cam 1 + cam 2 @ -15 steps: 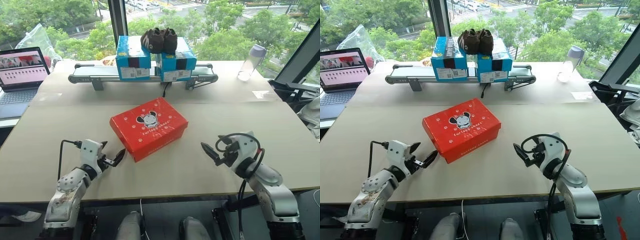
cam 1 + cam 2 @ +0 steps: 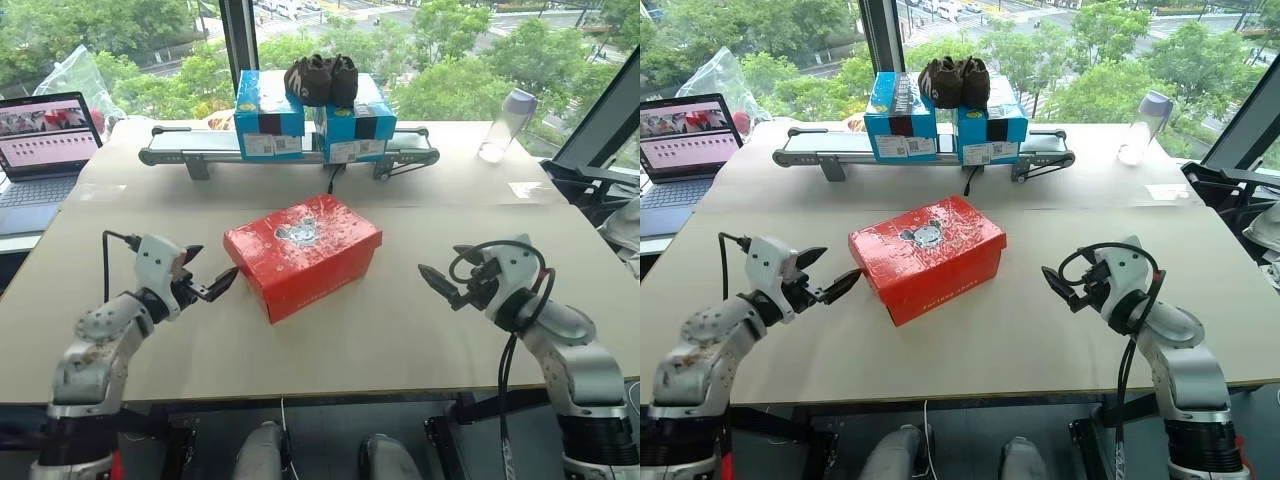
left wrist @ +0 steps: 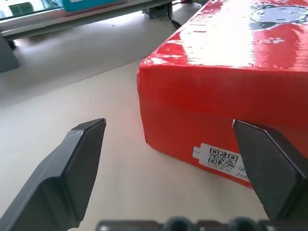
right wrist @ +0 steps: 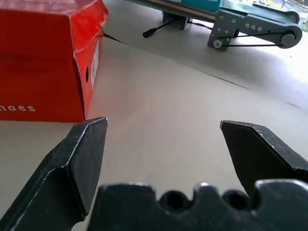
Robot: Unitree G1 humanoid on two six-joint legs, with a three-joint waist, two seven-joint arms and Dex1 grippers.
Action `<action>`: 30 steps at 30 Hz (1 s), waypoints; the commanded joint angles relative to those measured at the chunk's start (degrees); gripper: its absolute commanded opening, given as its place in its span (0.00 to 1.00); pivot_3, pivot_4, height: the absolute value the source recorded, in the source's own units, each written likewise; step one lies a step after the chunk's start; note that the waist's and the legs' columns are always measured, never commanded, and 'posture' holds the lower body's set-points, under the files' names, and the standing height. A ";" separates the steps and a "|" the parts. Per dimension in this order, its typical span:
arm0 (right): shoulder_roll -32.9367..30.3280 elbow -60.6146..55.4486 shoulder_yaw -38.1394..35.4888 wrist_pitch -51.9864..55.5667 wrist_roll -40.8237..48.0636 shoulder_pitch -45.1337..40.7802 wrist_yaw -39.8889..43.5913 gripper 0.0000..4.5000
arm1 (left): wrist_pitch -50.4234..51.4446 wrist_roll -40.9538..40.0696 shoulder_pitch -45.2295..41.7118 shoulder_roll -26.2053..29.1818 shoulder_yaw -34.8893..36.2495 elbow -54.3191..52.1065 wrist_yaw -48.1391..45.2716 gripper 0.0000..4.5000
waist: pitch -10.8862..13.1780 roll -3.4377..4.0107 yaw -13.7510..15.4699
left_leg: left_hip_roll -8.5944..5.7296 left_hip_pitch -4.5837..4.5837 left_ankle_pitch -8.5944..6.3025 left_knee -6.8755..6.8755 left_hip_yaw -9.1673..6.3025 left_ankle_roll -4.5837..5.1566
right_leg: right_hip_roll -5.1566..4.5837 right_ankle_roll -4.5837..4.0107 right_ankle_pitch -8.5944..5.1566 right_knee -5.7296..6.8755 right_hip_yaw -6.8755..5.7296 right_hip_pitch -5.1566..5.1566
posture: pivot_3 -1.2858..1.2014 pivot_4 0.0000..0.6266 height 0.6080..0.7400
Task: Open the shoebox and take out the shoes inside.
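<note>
From the head, the shoebox [image 2: 302,254] lies mid-table with its lid shut, its long axis running from near-left to far-right, one short end turned toward the left gripper [image 2: 208,278]. What it holds cannot be seen. That gripper hovers just beside the end, fingers spread, holding nothing. The right gripper [image 2: 449,281] hangs well apart on the other side, also wide open and empty. At the back, two blue boxes [image 2: 312,116] sit on a conveyor [image 2: 190,152] with a dark brown pair [image 2: 320,80] on top.

The left wrist view looks along the parted fingers [image 3: 67,173] at the box's short end, which carries a white label [image 3: 220,159].

The right wrist view has the box's other end to one side, beyond its spread fingers [image 4: 72,166], apart from them.
</note>
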 commanded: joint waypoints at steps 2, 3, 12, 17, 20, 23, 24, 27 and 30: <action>-3.50 -2.10 -1.98 2.98 3.41 -2.77 3.58 0.99 | 2.60 -3.23 -2.93 5.54 1.88 -1.41 -5.49 1.00 | 0.00 0.00 -0.15 | 0.00 0.00 0.00 0.02 0.00 0.00 | 0.00 0.03 0.02 0.00 0.00 0.01 | 0.52 0.24 1.00; -4.46 -2.39 -2.19 3.79 4.02 -3.34 4.30 0.99 | 2.95 -3.79 -3.74 6.55 2.34 -1.11 -6.24 1.00 | 0.00 0.00 -0.19 | 0.00 0.02 0.00 0.03 0.01 0.00 | 0.00 0.02 0.02 0.00 0.02 0.01 | 0.52 0.24 1.00; -8.85 -3.93 -2.25 9.56 7.47 -7.40 7.00 0.99 | 6.60 -5.93 0.59 13.04 4.96 -1.74 -11.95 1.00 | 0.07 -0.01 -0.34 | 0.02 0.01 0.00 0.04 0.01 0.00 | 0.01 -0.08 -0.06 0.00 0.03 0.00 | 0.52 0.24 1.00; -9.03 -2.54 -2.48 10.33 7.52 -9.91 7.35 0.99 | 9.15 -7.87 8.96 15.08 8.13 -6.18 -14.53 1.00 | 0.10 -0.01 -0.47 | 0.04 -0.01 0.00 0.02 0.03 0.00 | 0.00 -0.11 -0.08 0.04 0.03 -0.07 | 0.52 0.24 1.00; -9.67 -1.78 -1.71 10.45 7.29 -10.77 8.67 0.99 | 9.74 -8.47 8.65 16.19 11.26 -5.65 -13.90 1.00 | 0.10 0.00 -0.28 | 0.07 0.00 -0.01 0.02 0.01 -0.01 | -0.01 -0.12 -0.03 0.02 0.02 -0.08 | 0.52 0.24 1.00; -10.52 -1.52 -1.21 11.22 7.43 -11.25 10.10 0.99 | 10.34 -9.24 5.73 16.35 12.71 -4.98 -12.45 1.00 | 0.10 0.00 0.21 | 0.06 -0.01 -0.01 0.00 -0.03 -0.01 | -0.05 -0.13 -0.03 0.00 -0.01 -0.09 | 0.52 0.24 1.00; -10.88 -1.51 -1.07 11.48 7.48 -11.40 10.65 0.99 | 10.32 -9.36 5.10 16.45 12.76 -5.11 -12.46 1.00 | 0.10 0.00 0.20 | 0.06 -0.02 -0.01 0.00 -0.02 -0.01 | -0.07 -0.14 -0.03 -0.02 -0.01 -0.09 | 0.52 0.24 1.00; -12.18 -1.97 -0.80 13.04 8.20 -11.58 12.60 0.99 | 11.07 -10.24 2.16 16.31 12.87 -5.11 -11.60 1.00 | 0.11 0.00 0.08 | 0.04 -0.04 -0.01 0.00 0.03 -0.01 | -0.07 -0.14 -0.03 -0.08 0.04 -0.10 | 0.52 0.24 1.00; -13.13 -2.79 -1.52 14.68 9.28 -11.77 13.50 0.99 | 12.06 -11.32 -0.32 15.95 12.37 -5.32 -10.79 1.00 | 0.11 -0.01 0.03 | 0.04 -0.04 -0.01 -0.03 0.04 -0.01 | -0.06 -0.17 -0.07 -0.04 0.04 -0.11 | 0.52 0.24 1.00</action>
